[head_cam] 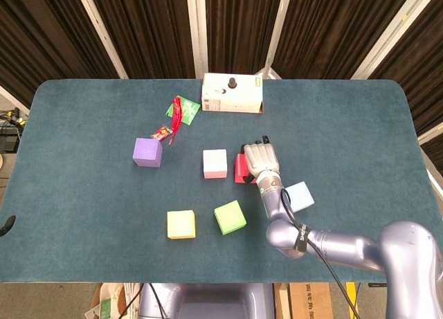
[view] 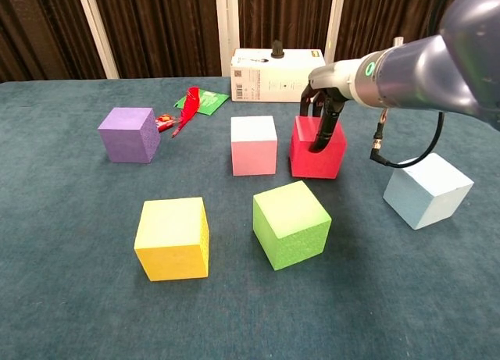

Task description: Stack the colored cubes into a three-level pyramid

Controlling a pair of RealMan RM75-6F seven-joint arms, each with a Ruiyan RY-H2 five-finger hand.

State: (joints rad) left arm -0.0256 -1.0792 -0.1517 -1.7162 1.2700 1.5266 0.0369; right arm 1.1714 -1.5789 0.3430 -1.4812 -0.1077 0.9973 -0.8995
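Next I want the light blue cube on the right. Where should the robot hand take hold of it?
Come down from above and pinch two opposite side faces of the light blue cube. It sits turned relative to the table edge, so rotate the wrist to match. Nothing crowds it; the red cube is well to its left.
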